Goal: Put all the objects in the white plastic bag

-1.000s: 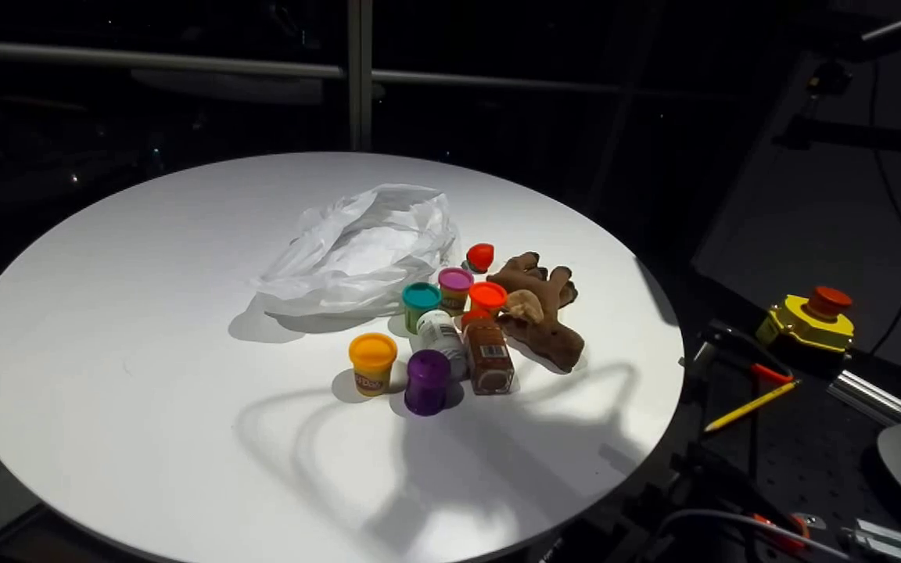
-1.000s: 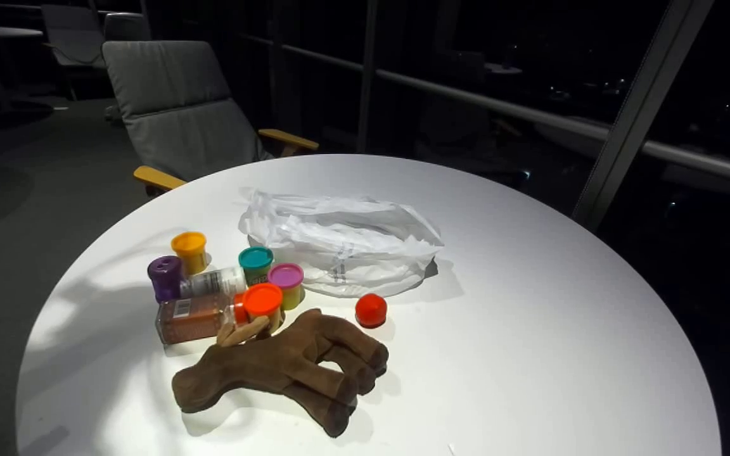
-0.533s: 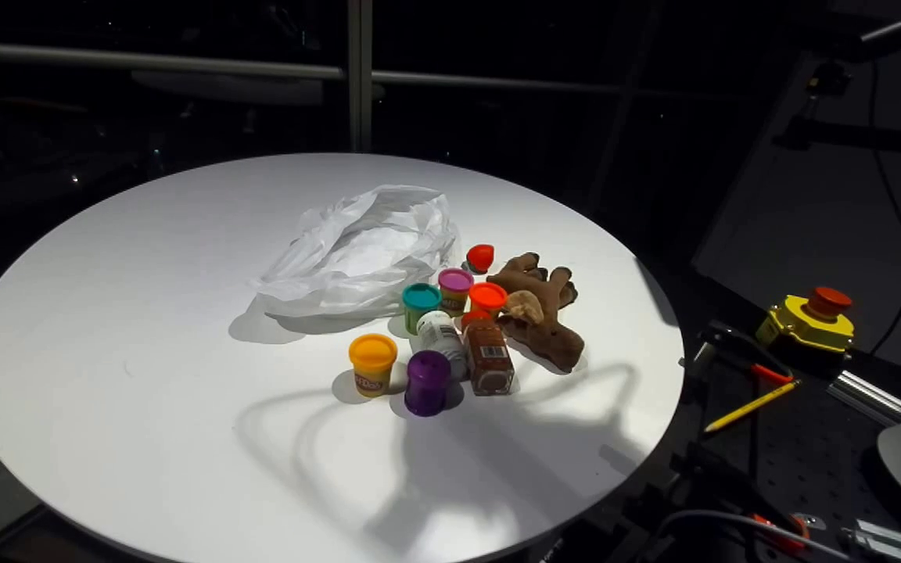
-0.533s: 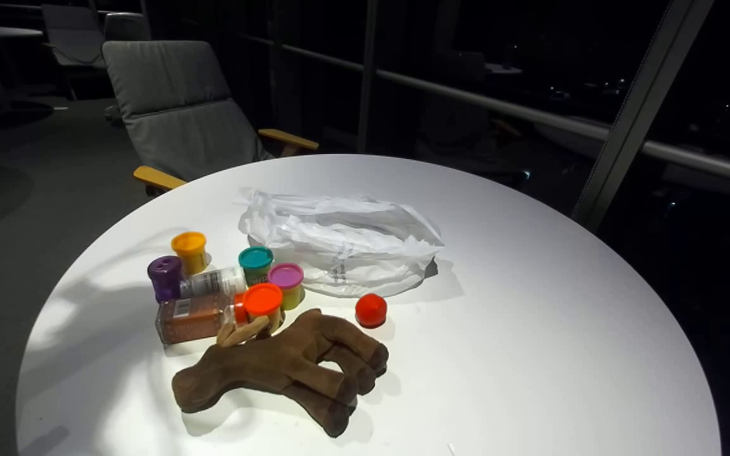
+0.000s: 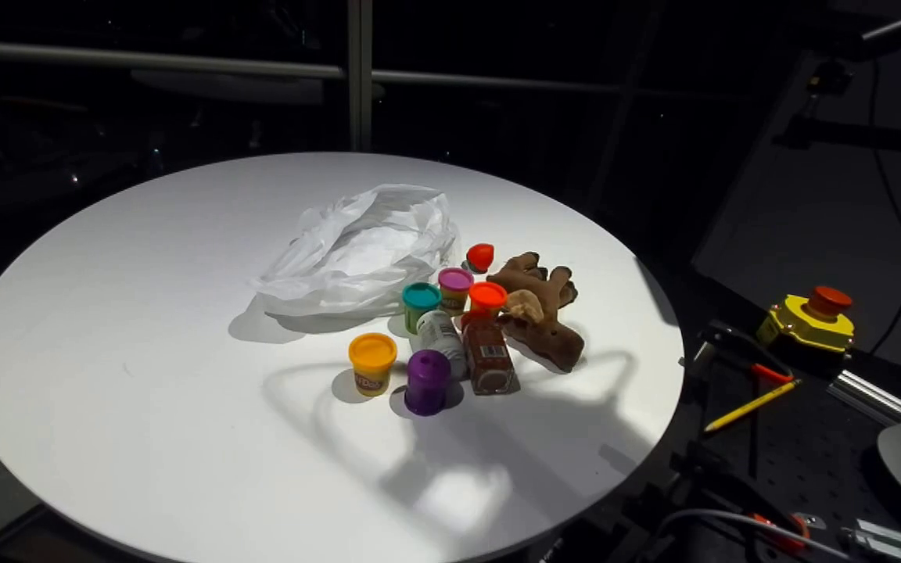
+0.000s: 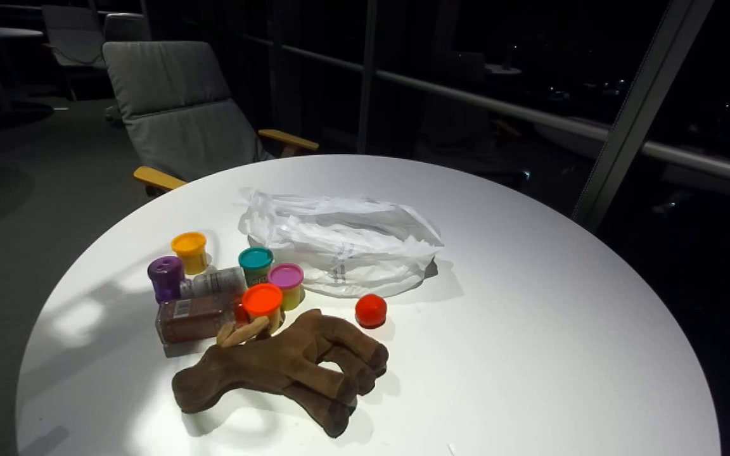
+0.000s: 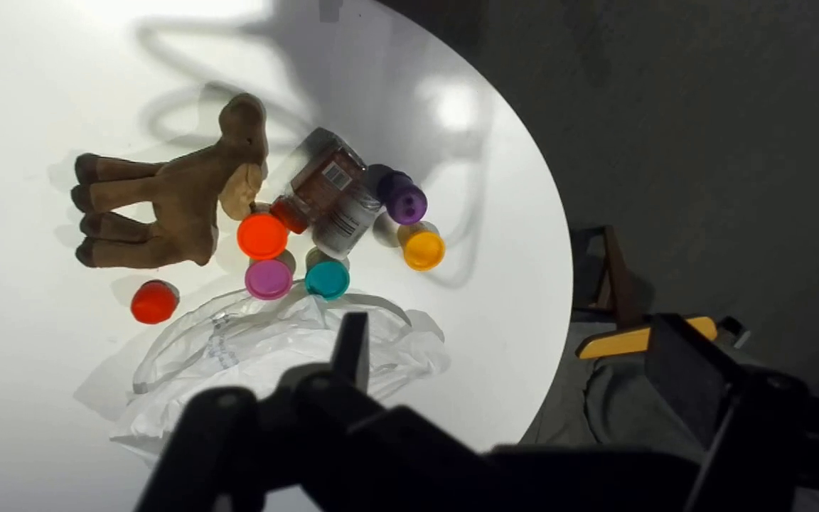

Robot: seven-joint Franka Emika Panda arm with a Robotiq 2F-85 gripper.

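A crumpled white plastic bag lies on the round table, its mouth spread. Beside it stand tubs with yellow, teal, pink and red-orange lids. Next to these are a purple shaker, a white bottle and a brown bottle, both lying down. A brown plush animal rests on its side, and a small red piece sits apart. In the wrist view my gripper is open above the table, with nothing held. Neither exterior view shows it.
The table's edge curves below the gap between my fingers. A grey chair with wooden armrests stands beyond it. Off the table are a yellow box with a red button and a pencil.
The arm's shadow has shifted across the table and now darkens the two bottles. The bag and the objects keep their places.
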